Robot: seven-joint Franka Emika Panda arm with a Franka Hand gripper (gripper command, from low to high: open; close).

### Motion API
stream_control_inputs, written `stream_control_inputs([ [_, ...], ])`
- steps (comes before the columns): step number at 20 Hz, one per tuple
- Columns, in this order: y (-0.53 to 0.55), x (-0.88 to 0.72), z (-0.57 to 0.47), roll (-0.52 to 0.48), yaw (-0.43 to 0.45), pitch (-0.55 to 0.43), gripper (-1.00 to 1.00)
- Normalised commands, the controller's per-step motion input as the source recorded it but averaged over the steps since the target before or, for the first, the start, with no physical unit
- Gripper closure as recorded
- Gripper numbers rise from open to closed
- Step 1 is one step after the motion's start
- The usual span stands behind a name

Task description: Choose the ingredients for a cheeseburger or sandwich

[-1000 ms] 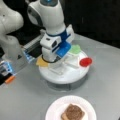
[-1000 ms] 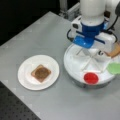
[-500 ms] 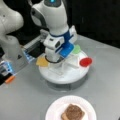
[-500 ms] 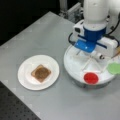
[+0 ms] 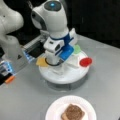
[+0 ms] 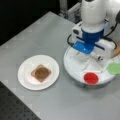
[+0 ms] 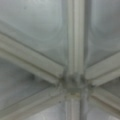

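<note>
Hovering over the white round divided tray (image 6: 75, 67), our gripper (image 5: 53, 58) hides its jaws, so we cannot tell their state; the red disc (image 6: 91, 78) at the tray's rim looks light, stiff, best pinched edgewise.

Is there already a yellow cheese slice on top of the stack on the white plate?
No: in a front view the white plate holds only a tan bread square topped by the brown patty.

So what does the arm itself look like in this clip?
A white, rounded arm with a blue-lit cap on top, a blue band and blue block at the wrist, and a black cable looping beside it. The claw itself is hidden beneath the wrist.
</note>
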Motion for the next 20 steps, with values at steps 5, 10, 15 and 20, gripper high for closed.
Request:
stream_control_inputs([
  [5,0.04,-0.13,-0.17,-0.245,0.095,-0.112,-1.00],
  [10,0.06,-0.15,-0.19,-0.164,0.101,-0.115,-1.00],
  [15,0.08,-0.13,-0.15,-0.130,0.093,-0.136,-1.00],
  [20,0.08,-0.12,-0.11,-0.125,0.091,-0.137,-1.00],
])
